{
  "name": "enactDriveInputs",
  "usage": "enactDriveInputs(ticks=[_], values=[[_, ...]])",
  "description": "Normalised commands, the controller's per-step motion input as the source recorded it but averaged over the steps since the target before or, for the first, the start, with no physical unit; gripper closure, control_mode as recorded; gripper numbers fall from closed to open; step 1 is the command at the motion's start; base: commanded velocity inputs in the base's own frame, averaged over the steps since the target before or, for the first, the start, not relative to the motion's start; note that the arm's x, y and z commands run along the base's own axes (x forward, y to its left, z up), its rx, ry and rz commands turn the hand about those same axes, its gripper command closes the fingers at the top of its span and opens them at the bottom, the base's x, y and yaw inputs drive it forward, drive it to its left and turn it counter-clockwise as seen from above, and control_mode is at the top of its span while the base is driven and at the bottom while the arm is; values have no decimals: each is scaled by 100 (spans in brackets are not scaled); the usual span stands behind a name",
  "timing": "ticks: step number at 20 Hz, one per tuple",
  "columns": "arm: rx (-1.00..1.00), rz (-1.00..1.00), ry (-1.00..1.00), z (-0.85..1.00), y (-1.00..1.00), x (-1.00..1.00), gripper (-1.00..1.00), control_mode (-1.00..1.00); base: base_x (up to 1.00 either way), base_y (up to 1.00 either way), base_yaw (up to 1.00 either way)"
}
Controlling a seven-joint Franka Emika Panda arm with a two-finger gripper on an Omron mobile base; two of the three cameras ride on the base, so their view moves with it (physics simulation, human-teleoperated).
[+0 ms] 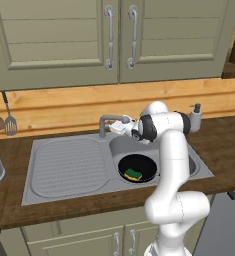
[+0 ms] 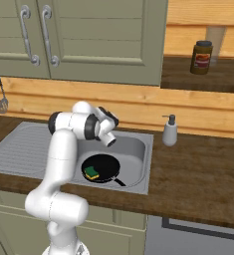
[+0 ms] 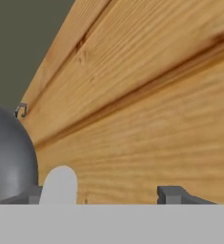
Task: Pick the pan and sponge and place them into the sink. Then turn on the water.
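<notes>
The black pan (image 1: 137, 167) (image 2: 102, 168) lies in the basin of the grey sink (image 1: 64, 167) (image 2: 19, 149). The yellow-and-green sponge (image 1: 133, 174) (image 2: 92, 172) rests inside the pan. My gripper (image 1: 120, 126) (image 3: 102, 195) is up at the grey bent faucet (image 1: 108, 121) (image 3: 11, 157), pointing at the wooden back wall. In the hand view its fingertips (image 3: 173, 193) stand wide apart, open, with a pale rounded knob (image 3: 59, 185) between them, close to the left tip. The faucet's curve passes just left of that tip. Water is out of view.
A soap dispenser (image 1: 195, 117) (image 2: 170, 132) stands on the counter right of the sink. Utensils (image 1: 9, 125) (image 2: 1, 102) hang on the wall to the left. Cabinet doors (image 1: 119, 40) hang above, and a jar (image 2: 201, 57) sits on a shelf.
</notes>
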Motion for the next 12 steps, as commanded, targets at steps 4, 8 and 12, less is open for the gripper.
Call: enactDriveInputs(ticks=[4, 8, 12], values=[[1, -10, 0, 0, -3, 5, 100, -100, 0, 0, 0], [7, -13, -3, 0, -29, 0, 100, -100, 0, 0, 0], [10, -14, -1, 0, -36, 0, 100, -100, 0, 0, 0]])
